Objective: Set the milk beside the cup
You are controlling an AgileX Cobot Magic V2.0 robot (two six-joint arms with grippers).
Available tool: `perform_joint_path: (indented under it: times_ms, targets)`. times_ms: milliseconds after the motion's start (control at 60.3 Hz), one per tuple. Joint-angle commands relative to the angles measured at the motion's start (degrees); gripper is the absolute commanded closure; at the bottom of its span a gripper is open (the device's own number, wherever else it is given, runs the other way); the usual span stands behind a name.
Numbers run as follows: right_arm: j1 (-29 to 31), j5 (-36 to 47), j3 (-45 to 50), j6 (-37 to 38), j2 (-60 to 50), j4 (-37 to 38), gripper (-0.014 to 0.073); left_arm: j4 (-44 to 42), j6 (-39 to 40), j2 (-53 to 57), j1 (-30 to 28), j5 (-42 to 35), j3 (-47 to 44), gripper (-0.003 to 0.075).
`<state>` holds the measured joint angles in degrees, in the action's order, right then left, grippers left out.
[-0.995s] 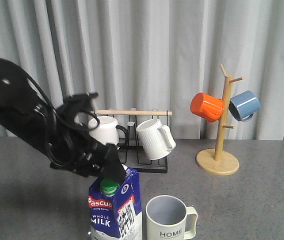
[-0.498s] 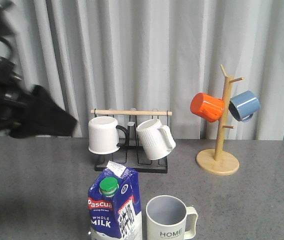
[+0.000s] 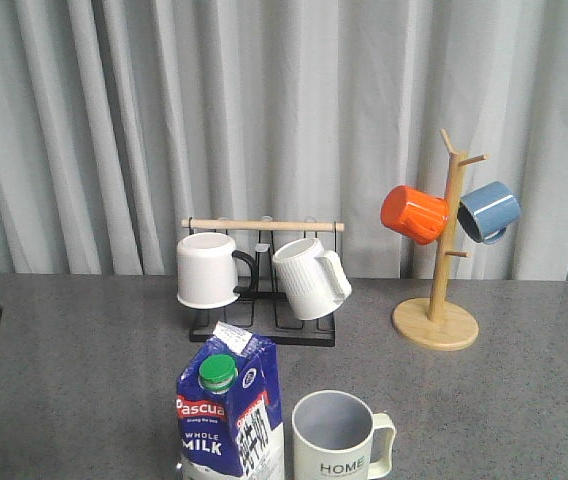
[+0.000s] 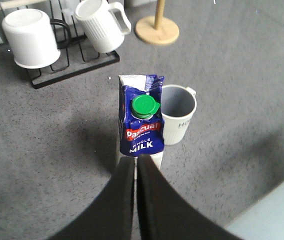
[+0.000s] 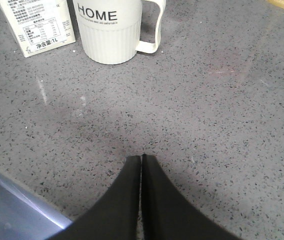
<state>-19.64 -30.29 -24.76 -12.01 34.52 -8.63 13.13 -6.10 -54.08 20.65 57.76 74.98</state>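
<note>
The milk (image 3: 229,415), a dark blue and white carton with a green cap, stands upright on the table just left of the cup (image 3: 339,437), a pale mug printed "HOME". Both also show in the left wrist view: the milk (image 4: 141,125) and the cup (image 4: 178,112) side by side, almost touching. My left gripper (image 4: 135,159) is shut and empty, raised above and in front of the milk. My right gripper (image 5: 141,158) is shut and empty, low over bare table, a short way from the cup (image 5: 113,27) and the milk's base (image 5: 37,25).
A black wire rack (image 3: 264,325) with a plain white mug (image 3: 207,268) and a ribbed white mug (image 3: 309,277) stands behind. A wooden mug tree (image 3: 436,320) holds an orange mug (image 3: 413,213) and a blue mug (image 3: 488,210). A table edge shows in the right wrist view (image 5: 12,200).
My left arm has come away from the milk's top and drawn back up and to the left, almost out of the front view. The milk and cup have not moved.
</note>
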Motion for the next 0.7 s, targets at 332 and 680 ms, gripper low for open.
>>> perform_joint_path:
  times_ms: [332,680]
  targets:
    - [0.1,3.8,-1.6,-0.1,0.1,-0.2,0.0599,1.8,5.1,14.4,0.3,0.3,-17.0,0.0728]
    - [0.1,3.7,-1.6,-0.1,0.1,-0.2,0.0599,-7.3,4.0,15.5,-0.3,-18.8,-21.4,0.0728]
